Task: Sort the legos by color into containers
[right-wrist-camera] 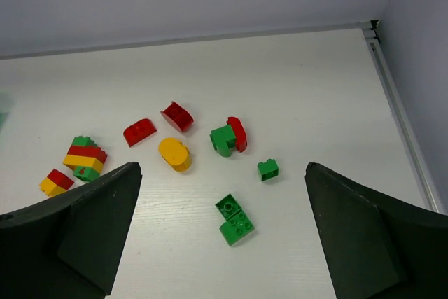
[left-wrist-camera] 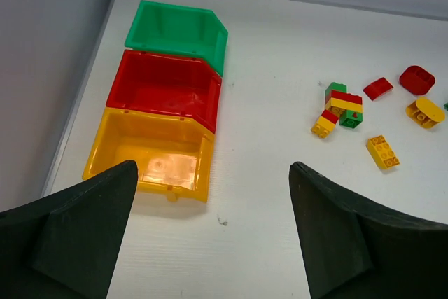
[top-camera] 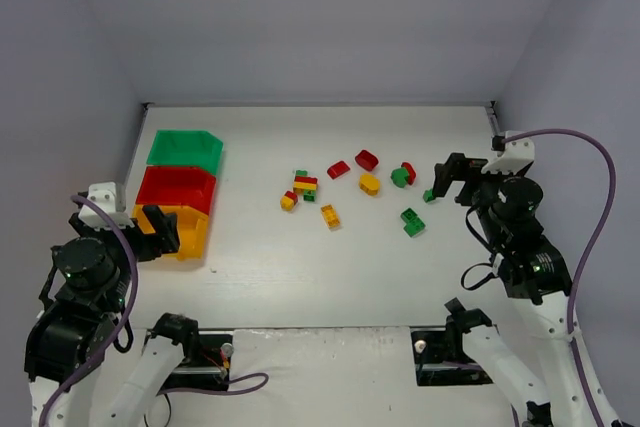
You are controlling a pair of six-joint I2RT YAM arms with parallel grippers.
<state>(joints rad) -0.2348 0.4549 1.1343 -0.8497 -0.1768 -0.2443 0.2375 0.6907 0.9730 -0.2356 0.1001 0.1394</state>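
Three bins stand in a column at the left: green bin (top-camera: 186,148), red bin (top-camera: 177,187), yellow-orange bin (top-camera: 180,230); they also show in the left wrist view, green (left-wrist-camera: 176,31), red (left-wrist-camera: 162,87), yellow-orange (left-wrist-camera: 150,148). Loose legos lie mid-table: a stacked green-red-yellow pile (top-camera: 305,185), a yellow brick (top-camera: 330,216), red pieces (top-camera: 366,159), a green pair (top-camera: 412,221) (right-wrist-camera: 234,219), a small green brick (right-wrist-camera: 267,169). My left gripper (top-camera: 163,229) (left-wrist-camera: 210,208) is open, empty, by the yellow-orange bin. My right gripper (top-camera: 447,179) (right-wrist-camera: 222,204) is open, empty, above the green bricks.
The white table (top-camera: 300,267) is walled by grey panels at back and sides. A purple cable (top-camera: 590,147) loops from the right arm.
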